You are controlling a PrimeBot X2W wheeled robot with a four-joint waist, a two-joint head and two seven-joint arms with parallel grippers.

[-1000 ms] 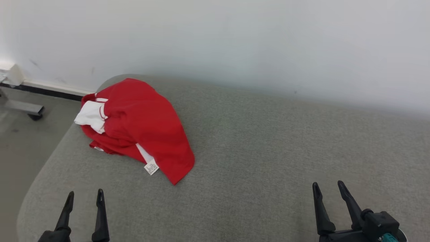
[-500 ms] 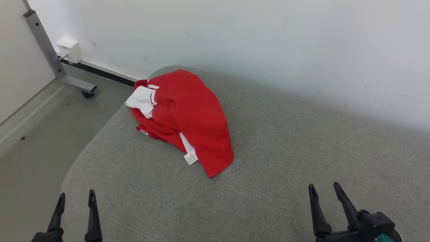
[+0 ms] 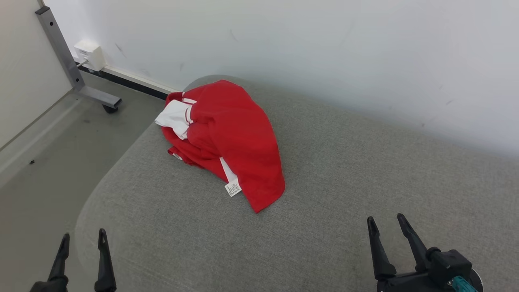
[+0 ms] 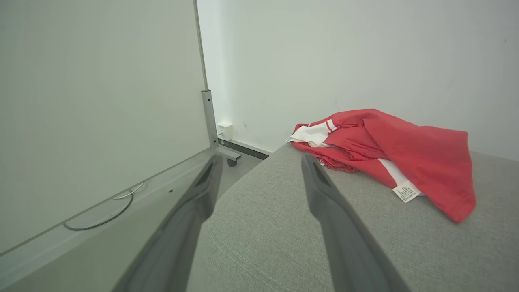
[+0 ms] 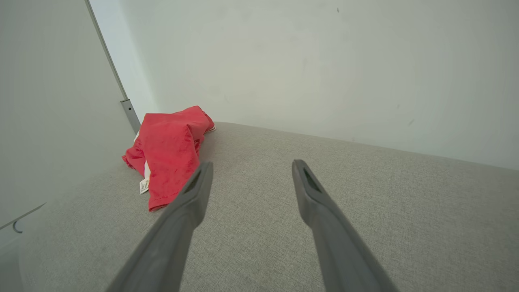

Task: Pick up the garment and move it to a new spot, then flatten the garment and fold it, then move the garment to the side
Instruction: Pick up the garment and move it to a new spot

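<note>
A: Where is the crumpled red cloth garment with white trim (image 3: 239, 138) to be found?
B: It is heaped on the far left part of the grey fabric-covered cushion (image 3: 344, 182), near the rounded corner by the white wall (image 3: 324, 48), well apart from both hands.
A: How are the hands held?
B: The left hand (image 3: 83, 234) is seen at the near left edge, fingers spread, nothing between them. The right hand (image 3: 385, 218) is likewise spread and empty at the near right.
A: How is the garment expected to handle?
B: It is judged light, soft and limp. Sagging and unfolding are to be expected once it is lifted, and a thin layer may be missed by a shallow pinch.
A: Where should hold be taken?
B: The raised red fold atop the heap is favoured, or the near pointed hem beside the small white care label (image 3: 232, 189). A bunch of cloth should be gathered, not a single edge.
</note>
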